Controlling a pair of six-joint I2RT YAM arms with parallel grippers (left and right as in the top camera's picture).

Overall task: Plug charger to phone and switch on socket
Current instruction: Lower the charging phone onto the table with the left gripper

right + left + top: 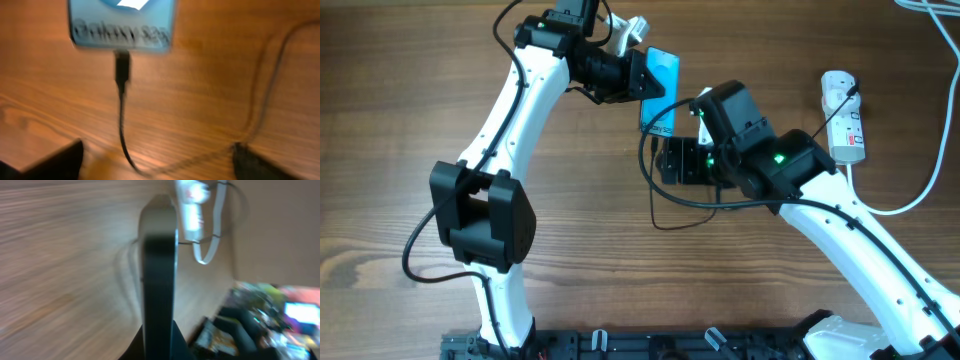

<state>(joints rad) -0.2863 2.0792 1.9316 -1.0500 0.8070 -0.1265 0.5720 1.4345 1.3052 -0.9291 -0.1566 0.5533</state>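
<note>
The phone (665,75), teal-screened, is held on edge off the table by my left gripper (642,82), which is shut on it. In the left wrist view the phone (159,270) shows edge-on as a dark slab between my left gripper's fingers (159,342). The right wrist view shows the phone's "Galaxy S25" end (122,27) with the charger's connector (121,70) seated in it. The charger's thin black cable (655,205) loops over the table toward the white socket (845,118). My right gripper (678,152) is open and empty just below the phone, its fingers either side of the cable (155,167).
The socket's thick white cord (920,195) curves off to the right edge. The socket also shows blurred in the left wrist view (192,205). The right arm's body (780,165) lies between the phone and the socket. Bare wood lies left of the left arm.
</note>
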